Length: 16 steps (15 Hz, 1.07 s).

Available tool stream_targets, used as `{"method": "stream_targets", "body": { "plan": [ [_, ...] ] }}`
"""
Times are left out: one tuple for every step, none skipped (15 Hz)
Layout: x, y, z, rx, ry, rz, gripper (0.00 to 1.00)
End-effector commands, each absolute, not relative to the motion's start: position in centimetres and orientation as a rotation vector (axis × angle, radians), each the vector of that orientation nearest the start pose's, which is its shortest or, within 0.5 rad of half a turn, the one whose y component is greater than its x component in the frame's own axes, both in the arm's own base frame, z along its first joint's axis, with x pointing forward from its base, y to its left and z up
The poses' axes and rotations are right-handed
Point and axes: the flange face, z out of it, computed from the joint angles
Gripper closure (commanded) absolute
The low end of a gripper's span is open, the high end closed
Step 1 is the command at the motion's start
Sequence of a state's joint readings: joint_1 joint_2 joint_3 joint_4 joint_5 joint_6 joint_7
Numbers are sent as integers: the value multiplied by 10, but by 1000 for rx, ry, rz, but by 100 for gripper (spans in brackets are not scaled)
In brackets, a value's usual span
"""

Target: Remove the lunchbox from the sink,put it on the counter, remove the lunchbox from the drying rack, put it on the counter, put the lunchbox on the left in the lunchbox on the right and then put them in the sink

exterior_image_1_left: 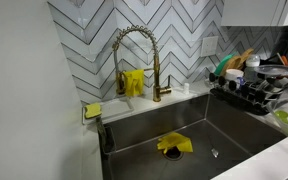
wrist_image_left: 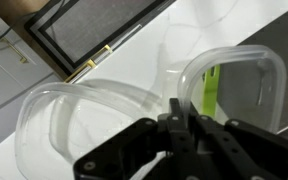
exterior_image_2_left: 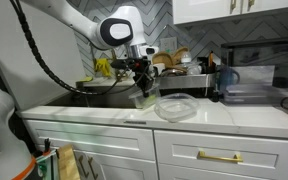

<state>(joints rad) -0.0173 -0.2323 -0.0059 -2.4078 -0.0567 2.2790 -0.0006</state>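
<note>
Wrist view: the gripper (wrist_image_left: 182,115) enters from the bottom edge. Its dark fingers (wrist_image_left: 170,125) are drawn narrow and clamped on the clear rim of the held lunchbox (wrist_image_left: 64,110). The second lunchbox (wrist_image_left: 254,65), also clear and with rounded corners, lies just beside it. Whether the two rims touch cannot be told. The white countertop (wrist_image_left: 154,50) shows beneath both.

In an exterior view the arm (exterior_image_2_left: 79,20) reaches in from the upper corner of the picture and bends at the wrist, so that the gripper (exterior_image_2_left: 142,85) points straight down. It grips the held lunchbox (exterior_image_2_left: 144,99) at its top rim, over the countertop between the front edge and the back edge, on the sink side. Whether the base of this lunchbox rests on the surface or hangs just clear of it cannot be told. The second lunchbox (exterior_image_2_left: 176,106) sits flat on the countertop, just beside the held one and on the side away from the sink. The drying rack (exterior_image_2_left: 189,72) stands behind both along the back edge, loaded with dishes.

In an exterior view the sink (exterior_image_1_left: 234,130) holds a yellow cloth (exterior_image_1_left: 174,145). A gold faucet (exterior_image_1_left: 139,55) stands at its back edge. No part of the arm shows there.
</note>
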Motion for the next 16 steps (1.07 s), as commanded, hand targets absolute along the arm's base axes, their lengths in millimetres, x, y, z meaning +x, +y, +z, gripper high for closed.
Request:
{"method": "stream_targets", "body": {
  "plan": [
    [457, -4, 446, -3162, -54, -239, 98],
    [454, -3, 456, -3161, -56, -270, 98],
    [452, -2, 464, -3157, -57, -293, 98],
    [450, -1, 473, -3153, -59, -317, 98],
    [448, -1, 480, -3153, -57, -339, 98],
    [446, -3, 487, -3157, -39, -350, 98],
    [443, -7, 493, -3165, -13, -367, 98],
    [440, -14, 498, -3169, 31, -374, 98],
    [438, -20, 502, -3162, 57, -385, 98],
    [435, -28, 507, -3163, 103, -399, 98],
    [432, -37, 509, -3155, 135, -421, 98],
    [430, -46, 513, -3148, 185, -431, 98],
    [428, -56, 512, -3144, 225, -445, 98],
    [424, -66, 515, -3137, 272, -445, 98],
    [422, -75, 514, -3132, 311, -443, 98],
    [421, -86, 513, -3138, 374, -441, 98]
  ]
}}
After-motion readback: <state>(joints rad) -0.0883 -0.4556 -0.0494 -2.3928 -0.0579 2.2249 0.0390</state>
